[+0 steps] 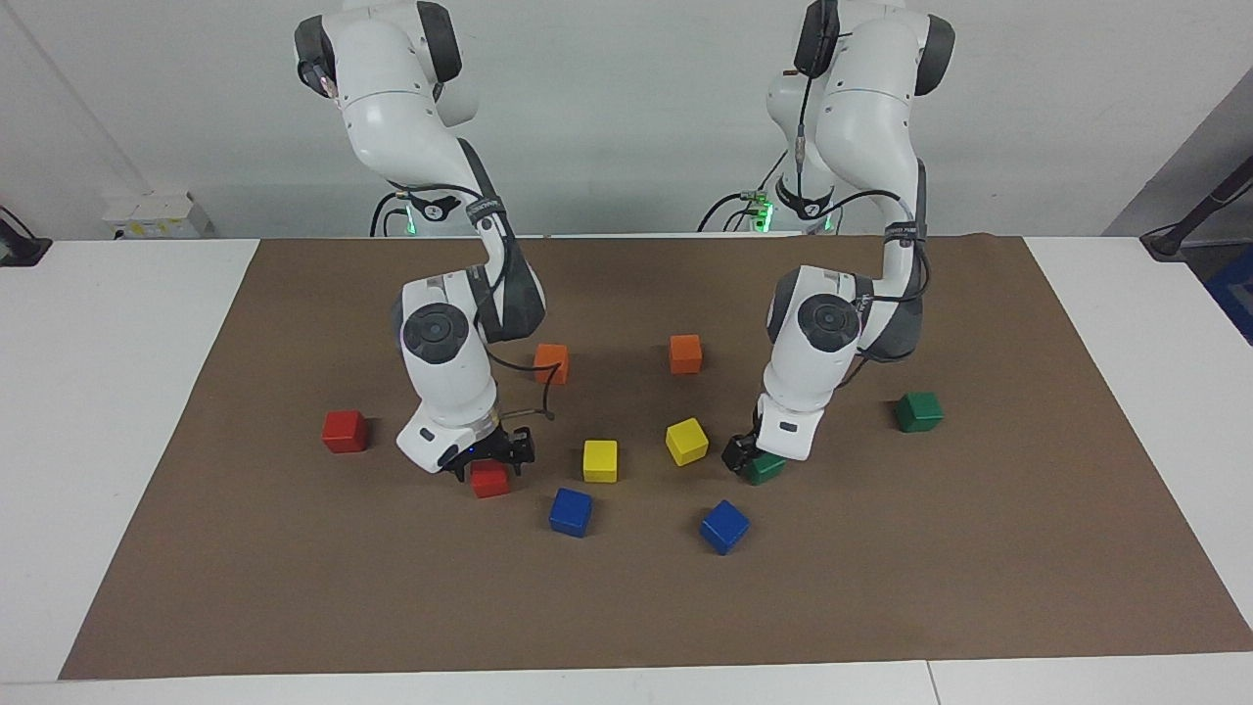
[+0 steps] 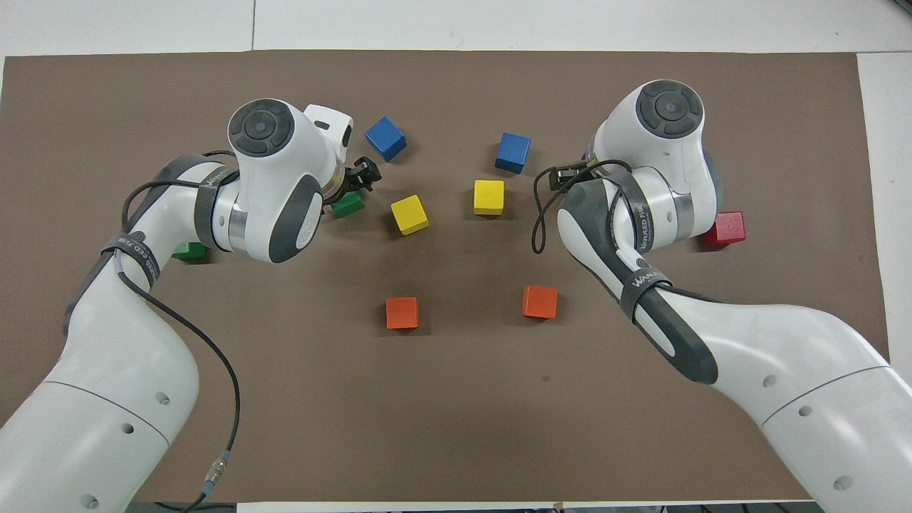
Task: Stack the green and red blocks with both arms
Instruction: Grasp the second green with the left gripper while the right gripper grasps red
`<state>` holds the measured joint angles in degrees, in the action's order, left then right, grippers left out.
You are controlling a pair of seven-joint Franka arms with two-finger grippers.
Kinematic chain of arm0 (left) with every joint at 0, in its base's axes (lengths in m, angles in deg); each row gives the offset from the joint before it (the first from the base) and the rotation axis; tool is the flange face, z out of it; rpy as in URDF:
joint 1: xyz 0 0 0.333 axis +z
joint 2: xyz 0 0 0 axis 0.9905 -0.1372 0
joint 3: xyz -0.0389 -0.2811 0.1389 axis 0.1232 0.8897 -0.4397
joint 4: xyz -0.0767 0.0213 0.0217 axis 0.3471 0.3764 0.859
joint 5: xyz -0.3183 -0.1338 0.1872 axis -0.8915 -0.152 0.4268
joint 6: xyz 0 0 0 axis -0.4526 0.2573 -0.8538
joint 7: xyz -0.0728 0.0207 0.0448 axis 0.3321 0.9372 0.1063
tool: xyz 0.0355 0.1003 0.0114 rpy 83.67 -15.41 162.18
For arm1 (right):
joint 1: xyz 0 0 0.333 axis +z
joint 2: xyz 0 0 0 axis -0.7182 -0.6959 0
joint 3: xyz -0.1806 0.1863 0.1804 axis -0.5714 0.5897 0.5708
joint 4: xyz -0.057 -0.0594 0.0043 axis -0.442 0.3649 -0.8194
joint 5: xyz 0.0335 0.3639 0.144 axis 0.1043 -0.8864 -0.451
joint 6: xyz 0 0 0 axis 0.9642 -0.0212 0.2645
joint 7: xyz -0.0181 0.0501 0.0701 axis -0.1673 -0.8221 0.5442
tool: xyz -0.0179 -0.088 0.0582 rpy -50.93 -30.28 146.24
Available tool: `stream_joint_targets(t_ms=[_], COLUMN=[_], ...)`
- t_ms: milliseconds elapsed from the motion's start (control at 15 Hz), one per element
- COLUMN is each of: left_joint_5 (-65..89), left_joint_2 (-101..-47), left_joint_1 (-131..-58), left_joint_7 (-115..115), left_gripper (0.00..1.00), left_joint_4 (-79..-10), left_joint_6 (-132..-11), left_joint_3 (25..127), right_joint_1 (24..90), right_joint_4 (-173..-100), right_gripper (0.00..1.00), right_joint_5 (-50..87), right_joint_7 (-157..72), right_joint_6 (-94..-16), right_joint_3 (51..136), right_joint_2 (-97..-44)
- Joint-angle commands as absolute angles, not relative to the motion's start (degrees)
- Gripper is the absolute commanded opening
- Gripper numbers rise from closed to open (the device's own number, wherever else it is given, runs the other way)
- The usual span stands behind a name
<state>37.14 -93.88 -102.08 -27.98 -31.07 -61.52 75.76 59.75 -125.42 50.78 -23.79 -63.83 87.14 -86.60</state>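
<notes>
On the brown mat (image 1: 979, 548) that covered the table, both arms were lowered to cubes at the same time. The right end effector (image 1: 487, 464) was placed around a red block (image 1: 489, 479) lying beside a yellow cube (image 1: 600, 460), and its fingers seemed partly closed toward the block; a firm hold could not be confirmed. The left end effector (image 1: 746, 456) was set at a green block (image 1: 764, 468), with the fingers apparently wide; whether the block was already touched could not be told. The second red block (image 1: 345, 431) was seen toward the right arm's end of the table, and the second green block (image 1: 918, 411) toward the left arm's end. For a good grasp, it is judged that each cube should be centred between the fingers and pressed on two flat parallel faces, then lifted straight. The cubes looked matte, equal in size, with sharp edges, so a flat, aligned placement would probably be needed for a stable stack.
</notes>
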Motion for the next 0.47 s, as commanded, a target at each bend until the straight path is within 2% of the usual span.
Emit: stream_joint_targets(t_ms=[0,67,134,201,267,334,401], left_joint_5=[38.2,38.2,38.2,38.2,38.2,38.2,38.3], left_joint_2=[-91.5,-91.5,-91.5,-91.5,-91.5,-91.4,-91.4], left_joint_1=[-102.9,-102.9,-102.9,-102.9,-102.9,-102.9,-102.5], left_joint_7=[-29.2,-29.2,-29.2,-29.2,-29.1,-29.1,-28.9], left_gripper=[1.0,1.0,0.92,0.74,0.48,0.08,0.0], left_joint_4=[-35.4,-35.4,-35.3,-35.4,-35.3,-35.2,-34.7], left_joint_6=[-64.8,-64.8,-64.7,-64.6,-64.3,-63.7,-61.6], left_joint_3=[74.9,74.9,74.9,74.9,74.9,74.9,74.9], right_joint_1=[59.5,59.5,59.5,59.2,58.5,58.0,57.2], right_joint_4=[-127.4,-127.3,-126.8,-126.1,-124.8,-123.8,-123.5], right_gripper=[0.25,0.06,0.0,0.0,0.0,0.0,0.0], right_joint_5=[50.7,50.7,50.7,50.7,50.8,50.8,50.9], right_joint_7=[-22.1,-22.0,-21.7,-21.6,-21.7,-21.9,-22.2], right_joint_6=[-64.2,-63.9,-63.0,-61.9,-60.1,-57.6,-55.6], right_joint_3=[87.5,87.5,87.4,87.4,87.4,87.2,87.1], right_joint_2=[-85.1,-85.1,-85.0,-84.9,-84.6,-84.0,-82.5])
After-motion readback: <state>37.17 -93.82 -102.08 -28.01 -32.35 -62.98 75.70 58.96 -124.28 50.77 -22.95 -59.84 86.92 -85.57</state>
